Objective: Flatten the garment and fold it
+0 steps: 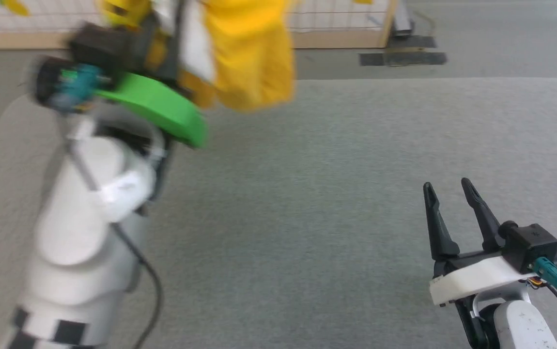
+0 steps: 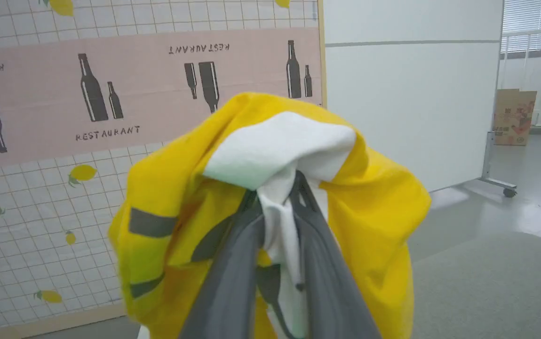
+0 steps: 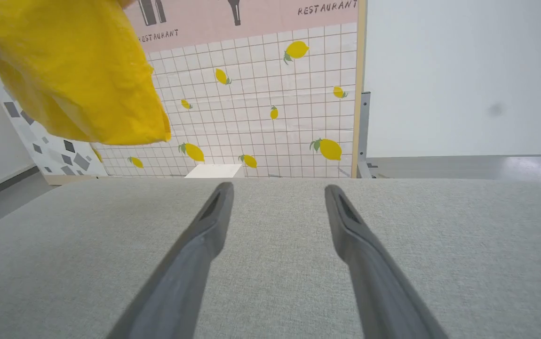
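Table (image 1: 356, 194): grey cloth surface, below both grippers.
Garment (image 1: 249, 58): bunched, draped over left fingertips, long axis hanging downward, clear of table.
Left gripper (image 2: 275, 188): arm raised; fingers pinching white fabric.
Right gripper (image 1: 447, 185): low over table; fingers spread.

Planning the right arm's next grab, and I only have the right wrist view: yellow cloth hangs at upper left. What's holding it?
Observer: The left gripper is shut on the garment, a white patch pinched between its fingers.
Operator: Any print showing there?
Observer: Left wrist view shows dark grey stripes on the yellow cloth left of the fingers.
Operator: How far off is my gripper?
Observer: In the head view the right gripper sits open at lower right over the table, well apart from the garment at the top.
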Robot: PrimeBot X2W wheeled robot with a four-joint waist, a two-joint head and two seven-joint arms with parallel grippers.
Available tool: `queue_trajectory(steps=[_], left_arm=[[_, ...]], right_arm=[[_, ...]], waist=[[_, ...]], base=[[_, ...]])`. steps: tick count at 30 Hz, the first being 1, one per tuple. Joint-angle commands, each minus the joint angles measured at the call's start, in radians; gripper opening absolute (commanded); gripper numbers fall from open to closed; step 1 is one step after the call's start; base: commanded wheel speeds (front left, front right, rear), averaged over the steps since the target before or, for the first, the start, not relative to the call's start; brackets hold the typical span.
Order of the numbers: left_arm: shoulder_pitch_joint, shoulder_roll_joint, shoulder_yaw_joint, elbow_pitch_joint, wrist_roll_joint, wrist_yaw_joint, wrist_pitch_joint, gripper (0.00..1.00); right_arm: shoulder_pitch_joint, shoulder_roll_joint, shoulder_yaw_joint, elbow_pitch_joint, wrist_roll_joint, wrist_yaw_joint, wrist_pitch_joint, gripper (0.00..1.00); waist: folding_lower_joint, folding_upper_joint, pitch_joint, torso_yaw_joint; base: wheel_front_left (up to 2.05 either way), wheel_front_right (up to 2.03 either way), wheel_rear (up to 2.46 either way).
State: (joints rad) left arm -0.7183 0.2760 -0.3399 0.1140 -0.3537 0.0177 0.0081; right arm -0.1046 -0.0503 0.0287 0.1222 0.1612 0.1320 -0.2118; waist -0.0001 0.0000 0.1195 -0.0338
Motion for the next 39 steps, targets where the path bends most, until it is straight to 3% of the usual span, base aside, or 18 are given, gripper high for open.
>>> queue_trajectory(steps=[1,8,16,17,18,19,20,29,34,39], left_arm=[[0.001,-0.022,-0.018,0.025,-0.015,-0.013,0.008,0.00],[0.094,-0.144,-0.155,0.257,-0.122,-0.087,0.187,0.00],[0.197,-0.182,-0.267,0.452,-0.223,-0.119,0.482,0.00],[0.205,-0.182,-0.273,0.460,-0.229,-0.120,0.504,0.25],[0.213,-0.183,-0.278,0.464,-0.237,-0.121,0.521,0.87],[0.220,-0.183,-0.278,0.465,-0.244,-0.120,0.531,1.00],[0.225,-0.182,-0.274,0.460,-0.249,-0.117,0.533,1.00],[0.307,-0.145,-0.170,0.315,-0.271,-0.047,0.332,1.00],[0.369,-0.106,-0.061,0.190,-0.234,0.031,0.076,1.00],[0.413,-0.065,0.008,0.131,-0.172,0.072,-0.161,1.00]], right_arm=[[0.011,0.000,-0.002,-0.006,0.004,-0.001,0.003,1.00],[0.027,0.000,-0.008,-0.018,-0.004,-0.001,0.021,1.00],[0.050,0.000,-0.013,-0.031,-0.001,-0.001,0.031,1.00],[0.052,0.000,-0.014,-0.032,-0.001,-0.001,0.032,1.00],[0.055,0.000,-0.014,-0.033,-0.001,-0.001,0.034,1.00],[0.056,0.000,-0.014,-0.034,-0.001,-0.001,0.035,1.00],[0.057,0.000,-0.013,-0.037,-0.001,-0.001,0.037,1.00],[0.064,0.000,-0.016,-0.049,-0.008,-0.001,0.047,1.00],[0.055,0.000,-0.025,-0.063,-0.024,-0.001,0.058,1.00],[0.024,0.000,-0.063,-0.056,-0.030,-0.001,0.087,1.00]], waist=[[0.0001,0.0000,-0.022,-0.062],[0.0001,0.0000,-0.039,-0.151],[0.0001,0.0000,-0.044,-0.178],[0.0001,0.0000,-0.043,-0.176],[0.0001,0.0000,-0.043,-0.172],[0.0001,0.0000,-0.043,-0.167],[0.0001,0.0000,-0.043,-0.160],[0.0001,0.0000,-0.060,-0.086],[0.0001,0.0000,-0.048,-0.039],[0.0001,0.0000,-0.026,0.010]], base=[[0.00,0.00,0.00],[0.00,0.00,0.00],[0.00,0.00,0.00],[0.00,0.00,0.00],[0.00,0.00,0.00],[0.00,0.00,0.00],[0.00,0.00,0.00],[0.00,0.00,0.00],[0.00,0.00,0.00],[0.00,0.00,0.00]])
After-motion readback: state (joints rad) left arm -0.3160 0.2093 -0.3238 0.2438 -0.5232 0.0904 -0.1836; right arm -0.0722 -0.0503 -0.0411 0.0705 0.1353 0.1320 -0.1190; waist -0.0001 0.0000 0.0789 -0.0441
